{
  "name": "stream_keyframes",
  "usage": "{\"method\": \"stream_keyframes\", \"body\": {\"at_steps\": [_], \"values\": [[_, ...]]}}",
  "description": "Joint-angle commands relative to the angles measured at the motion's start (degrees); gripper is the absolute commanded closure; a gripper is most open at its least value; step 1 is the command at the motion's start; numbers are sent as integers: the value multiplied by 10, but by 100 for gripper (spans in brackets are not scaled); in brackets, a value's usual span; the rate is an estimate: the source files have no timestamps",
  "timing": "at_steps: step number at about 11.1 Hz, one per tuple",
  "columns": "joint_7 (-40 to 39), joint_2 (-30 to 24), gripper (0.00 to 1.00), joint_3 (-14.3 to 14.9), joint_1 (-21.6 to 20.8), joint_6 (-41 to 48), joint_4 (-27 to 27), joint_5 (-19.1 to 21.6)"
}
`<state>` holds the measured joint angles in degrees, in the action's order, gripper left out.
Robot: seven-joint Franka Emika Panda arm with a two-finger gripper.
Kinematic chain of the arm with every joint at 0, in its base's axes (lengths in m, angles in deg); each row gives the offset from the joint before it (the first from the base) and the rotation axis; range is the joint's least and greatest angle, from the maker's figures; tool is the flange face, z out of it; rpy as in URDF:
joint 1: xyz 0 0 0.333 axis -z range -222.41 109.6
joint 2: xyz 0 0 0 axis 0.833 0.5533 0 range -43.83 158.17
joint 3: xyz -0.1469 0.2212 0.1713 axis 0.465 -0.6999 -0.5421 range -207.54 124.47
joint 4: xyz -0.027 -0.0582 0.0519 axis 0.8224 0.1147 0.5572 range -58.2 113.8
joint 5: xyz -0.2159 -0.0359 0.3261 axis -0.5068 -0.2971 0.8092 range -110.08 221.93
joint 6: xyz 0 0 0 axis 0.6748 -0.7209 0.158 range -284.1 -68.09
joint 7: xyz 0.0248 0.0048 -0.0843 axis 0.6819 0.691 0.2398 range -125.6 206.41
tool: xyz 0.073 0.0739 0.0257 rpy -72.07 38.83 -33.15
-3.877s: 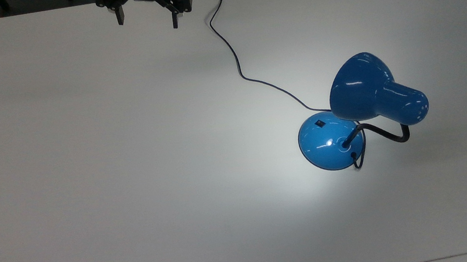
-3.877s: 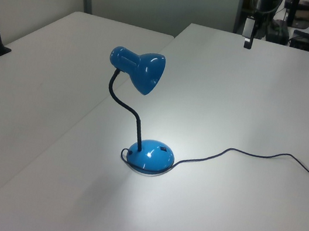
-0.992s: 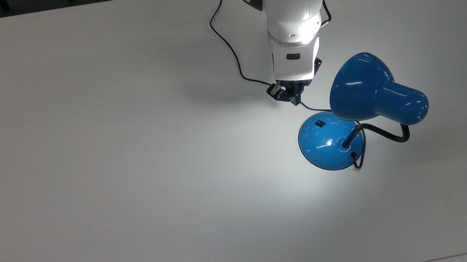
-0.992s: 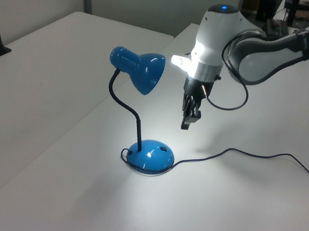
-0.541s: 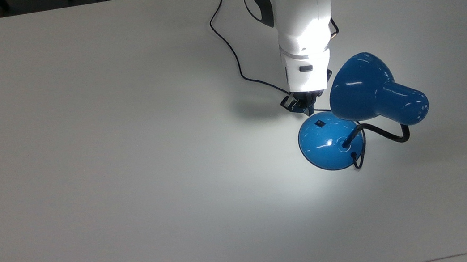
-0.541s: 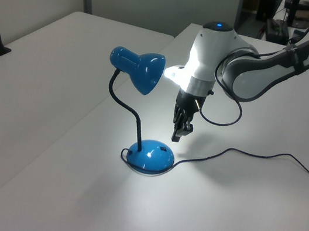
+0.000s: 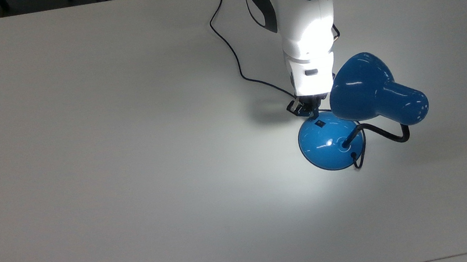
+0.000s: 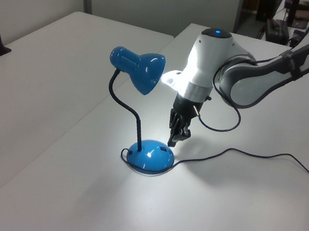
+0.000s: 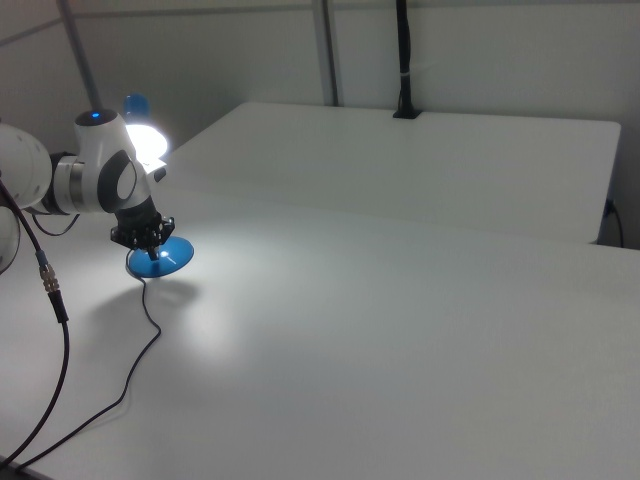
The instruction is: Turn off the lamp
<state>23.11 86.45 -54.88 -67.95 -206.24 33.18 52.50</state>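
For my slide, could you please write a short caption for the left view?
Pincer poised just above the lit glossy blue desk lamp's domed base on the white table.

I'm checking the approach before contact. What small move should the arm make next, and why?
Probably a short move down and slightly forward onto the switch. The lamp still lights the table, so it is on. The gripper hangs with its jaws closed just above the base's edge, a little short of the small black switch on the dome, with the cord trailing behind.
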Motion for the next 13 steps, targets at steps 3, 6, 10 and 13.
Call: {"method": "stream_keyframes", "body": {"at_steps": [3, 6, 10, 13], "values": [[-17, 17, 100, 2, -9, -33, -3, 7], [-17, 25, 100, 2, -9, -33, -2, 7], [-10, 23, 100, 2, -6, -19, 8, 7], [22, -45, 100, 2, 18, 151, 6, 11]]}}
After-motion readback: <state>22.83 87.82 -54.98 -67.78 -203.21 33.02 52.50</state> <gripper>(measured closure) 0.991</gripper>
